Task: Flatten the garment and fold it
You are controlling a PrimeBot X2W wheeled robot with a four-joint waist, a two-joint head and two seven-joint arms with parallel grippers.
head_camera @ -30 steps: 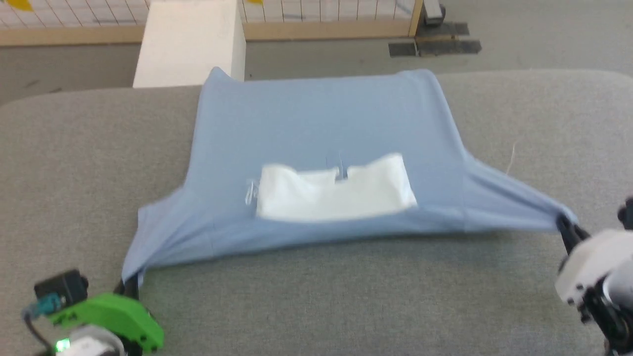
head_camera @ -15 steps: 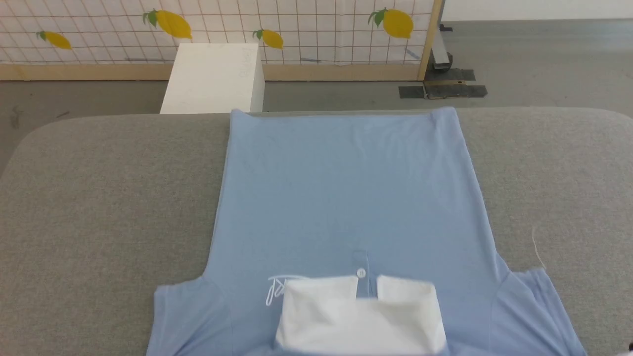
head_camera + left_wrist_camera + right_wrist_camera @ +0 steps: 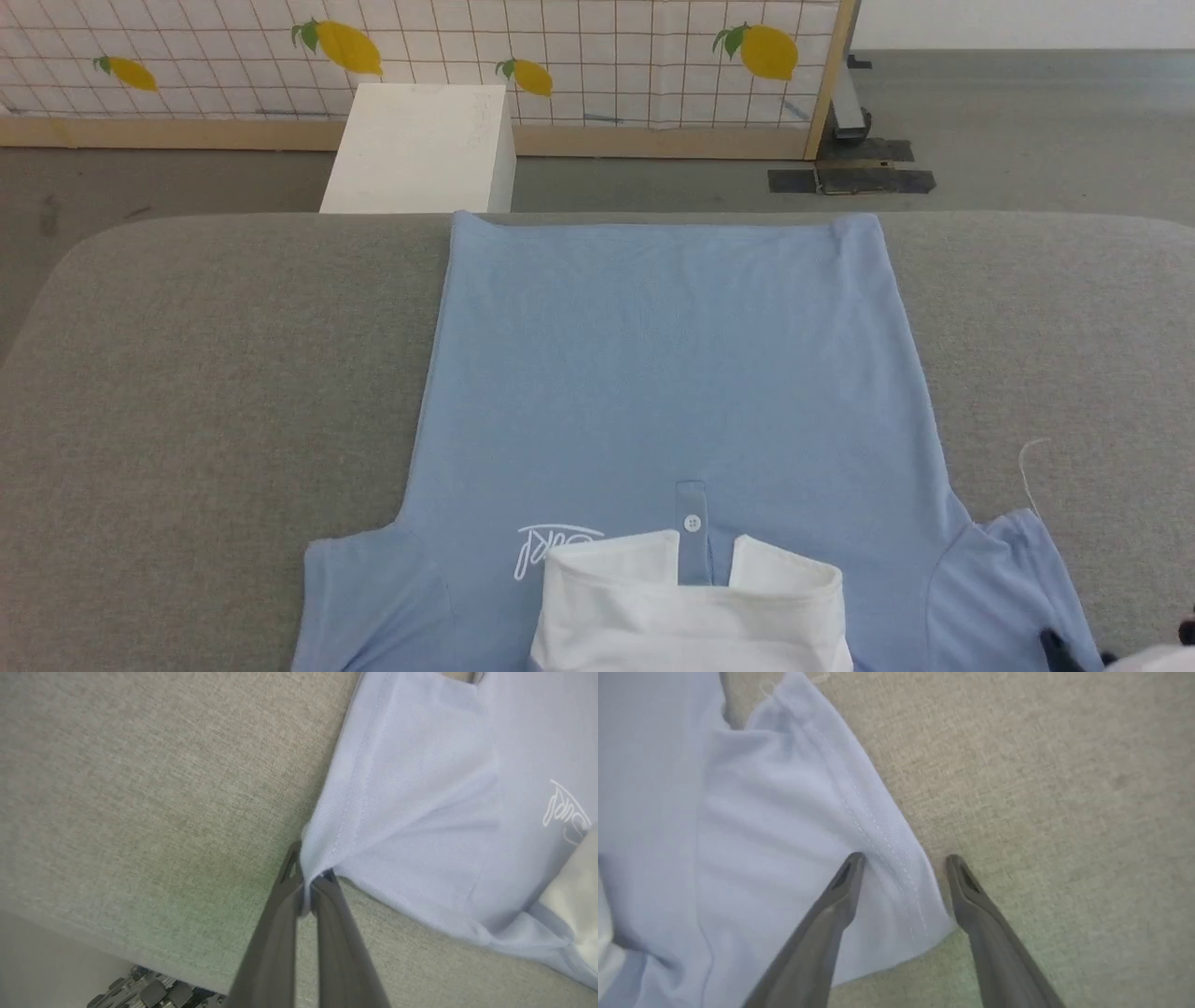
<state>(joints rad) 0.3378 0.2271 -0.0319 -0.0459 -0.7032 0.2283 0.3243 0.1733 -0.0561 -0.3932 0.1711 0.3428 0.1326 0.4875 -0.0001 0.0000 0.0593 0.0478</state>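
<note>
While the garment (image 3: 672, 373) lies spread front-up across the middle of the gray surface (image 3: 215, 373), hem along the surface's upper edge in the head frame and white collar (image 3: 691, 607) at bottom centre, I log both sleeves running toward the lower corners. Body panel smooth, with faint ripples near the hem. Small white button (image 3: 692, 523) on the placket just above the collar, white script logo (image 3: 555, 546) left of it in the frame. Left gripper (image 3: 308, 882), bottom centre of the left wrist frame: fingers pinched together on the sleeve hem corner, cloth bunched between the tips and drawn taut toward them. Right gripper (image 3: 904, 860), right wrist frame: fingers spread wide, nothing clamped. Its frame-left finger is over sleeve cloth and its frame-right finger over bare surface, with the stitched sleeve corner between them. I can't tell if either tip touches the cloth. One dark finger of it peeks in at the lower right corner of the head frame, by the sleeve. Thin loose thread (image 3: 1027, 467) on the surface at right, just above that sleeve. White box (image 3: 420, 149) stands on the floor (image 3: 1027, 121) beyond the surface, upper left of centre, in front of a gridded screen (image 3: 597, 56) with lemon prints.
</note>
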